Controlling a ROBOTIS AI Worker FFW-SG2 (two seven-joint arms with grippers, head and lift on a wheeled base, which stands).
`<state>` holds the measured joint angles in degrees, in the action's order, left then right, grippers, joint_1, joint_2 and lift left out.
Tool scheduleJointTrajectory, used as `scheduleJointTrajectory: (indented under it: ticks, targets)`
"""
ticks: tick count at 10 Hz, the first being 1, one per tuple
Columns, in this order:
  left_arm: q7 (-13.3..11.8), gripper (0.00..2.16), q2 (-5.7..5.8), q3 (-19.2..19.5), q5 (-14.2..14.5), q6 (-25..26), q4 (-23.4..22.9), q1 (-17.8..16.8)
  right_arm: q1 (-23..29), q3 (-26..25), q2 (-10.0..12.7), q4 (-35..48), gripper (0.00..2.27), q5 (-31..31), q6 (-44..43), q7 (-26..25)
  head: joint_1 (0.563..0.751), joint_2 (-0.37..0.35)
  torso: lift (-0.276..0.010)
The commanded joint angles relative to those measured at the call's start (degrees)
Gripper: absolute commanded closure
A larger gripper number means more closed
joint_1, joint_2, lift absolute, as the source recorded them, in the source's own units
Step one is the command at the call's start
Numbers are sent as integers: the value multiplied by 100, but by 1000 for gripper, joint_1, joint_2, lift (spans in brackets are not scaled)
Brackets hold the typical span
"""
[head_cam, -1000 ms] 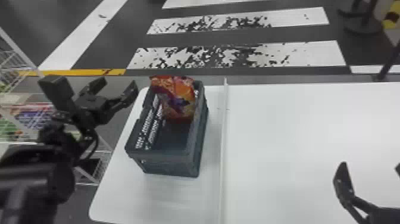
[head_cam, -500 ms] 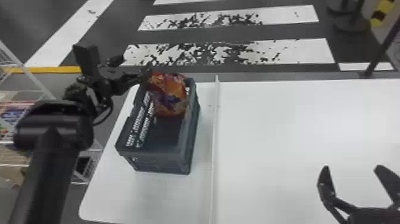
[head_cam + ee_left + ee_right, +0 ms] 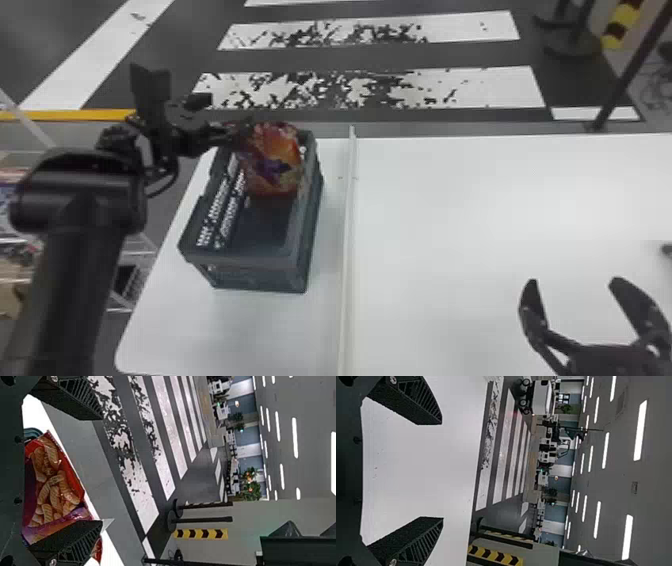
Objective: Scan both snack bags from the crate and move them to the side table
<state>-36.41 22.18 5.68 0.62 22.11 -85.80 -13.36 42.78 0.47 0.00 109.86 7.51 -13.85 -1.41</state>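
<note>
My left gripper is at the far left corner of the dark grey crate, close beside the orange and purple snack bag. That bag leans upright in the crate's far end. From the left wrist view, the left gripper is open, its fingers wide apart, with the red-edged snack bag low between and behind them; one finger overlaps the bag's purple part. My right gripper stands open over the right part of the white table; the right gripper holds nothing between its fingers.
A thin raised white divider crosses the white table just right of the crate. Wire shelving with goods stands at the left, beyond the left arm. A dark post rises behind the table at the right.
My left gripper has moved right, from beside the crate to the bag at its far end. The head view has shifted a little. More of the right gripper shows, still open.
</note>
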Motion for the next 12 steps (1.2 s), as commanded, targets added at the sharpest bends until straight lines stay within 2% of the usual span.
scheduleJointTrajectory:
  ticks: [1,2,3,5,6,7,9,11,12]
  targets:
    - [-306,56,58,38,-300,-17,-24,-61,-15,5,5,1,63,-21,28,0,695,134,-75]
    - [-578,56,137,91,-528,1,-7,-96,-15,-3,0,1,63,-39,45,0,695,134,-75]
    - [-850,56,146,47,-836,1,46,-211,-15,-3,-35,1,63,-48,45,-9,695,139,-75]
    - [-1211,53,137,-137,-1240,-87,459,-501,-7,-30,-97,9,63,-118,45,-9,695,141,-75]
    - [-1237,53,120,-348,-1460,-210,688,-641,11,-39,-123,18,63,-127,45,0,695,136,-75]
    - [-1281,53,93,-568,-1530,-246,881,-764,11,-74,-141,18,63,-171,63,-9,695,127,-75]
    - [-1351,56,-3,-876,-1908,-369,1329,-1002,11,-109,-158,18,63,-197,63,0,695,102,-75]
    - [-1474,363,-65,-920,-1987,-386,1523,-1046,-7,-126,-167,1,63,-267,81,0,695,80,-75]
    - [-1492,886,-65,-920,-1987,-386,1567,-1046,-15,-135,-167,1,63,-267,81,-9,695,76,-75]
